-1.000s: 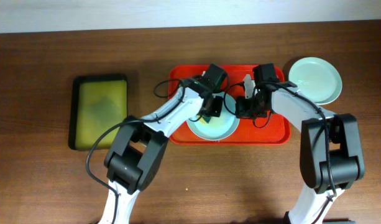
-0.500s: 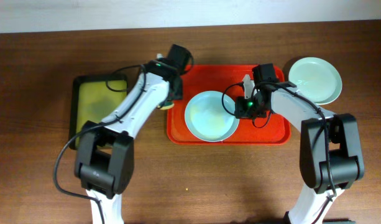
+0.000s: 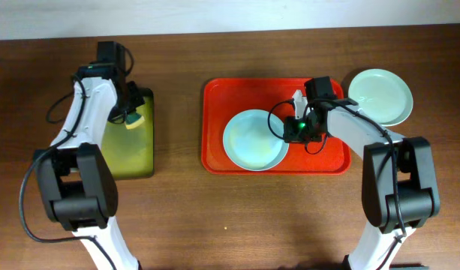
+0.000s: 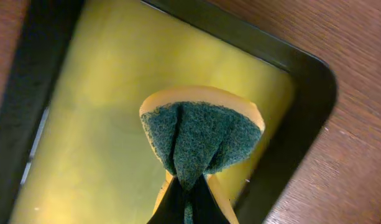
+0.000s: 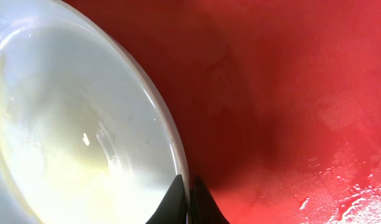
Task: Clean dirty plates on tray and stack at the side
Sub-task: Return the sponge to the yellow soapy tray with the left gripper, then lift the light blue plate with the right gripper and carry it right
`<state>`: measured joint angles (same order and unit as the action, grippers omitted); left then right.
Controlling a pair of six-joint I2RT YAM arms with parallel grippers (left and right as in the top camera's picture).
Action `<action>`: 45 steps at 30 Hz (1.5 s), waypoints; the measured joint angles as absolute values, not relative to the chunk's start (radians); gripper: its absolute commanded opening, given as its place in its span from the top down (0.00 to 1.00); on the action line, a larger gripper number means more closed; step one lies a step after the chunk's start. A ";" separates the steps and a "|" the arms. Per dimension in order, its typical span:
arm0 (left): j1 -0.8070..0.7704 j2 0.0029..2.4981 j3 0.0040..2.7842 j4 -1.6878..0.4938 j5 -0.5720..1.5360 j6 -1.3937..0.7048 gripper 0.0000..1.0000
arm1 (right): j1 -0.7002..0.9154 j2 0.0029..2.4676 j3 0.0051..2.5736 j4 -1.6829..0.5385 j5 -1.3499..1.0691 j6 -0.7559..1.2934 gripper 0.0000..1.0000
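Overhead: mint plate [image 3: 380, 96] parked right of red tray [image 3: 214, 142]; pale blue plate [image 3: 254, 140] on it, rim pinched by right gripper [image 3: 293, 131]. Left wrist: left gripper [image 4: 184, 202] clamped on sponge [image 4: 199, 134], well left of red tray. Right wrist: yellowish film showing, wiping likely over, stacking pending.

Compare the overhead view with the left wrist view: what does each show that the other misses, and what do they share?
Only the overhead view shows the red tray holding a blue plate, the right gripper at that plate's rim, and a green plate on the table beside the red tray. Only the left wrist view shows up close the green scouring face of the sponge, folded and pinched between the fingers. Both show the sponge over the yellow-green tray.
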<state>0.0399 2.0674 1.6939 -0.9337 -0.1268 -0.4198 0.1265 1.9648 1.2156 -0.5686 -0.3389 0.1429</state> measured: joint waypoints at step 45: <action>0.072 1.857 1.627 -0.924 -0.165 -0.431 0.01 | 0.735 1.886 1.736 -0.899 1.499 -0.532 0.96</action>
<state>0.0715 1.8568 1.6272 -0.9237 -0.1650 -0.4309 0.7349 1.8858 1.7359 -0.8989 1.4994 -0.5323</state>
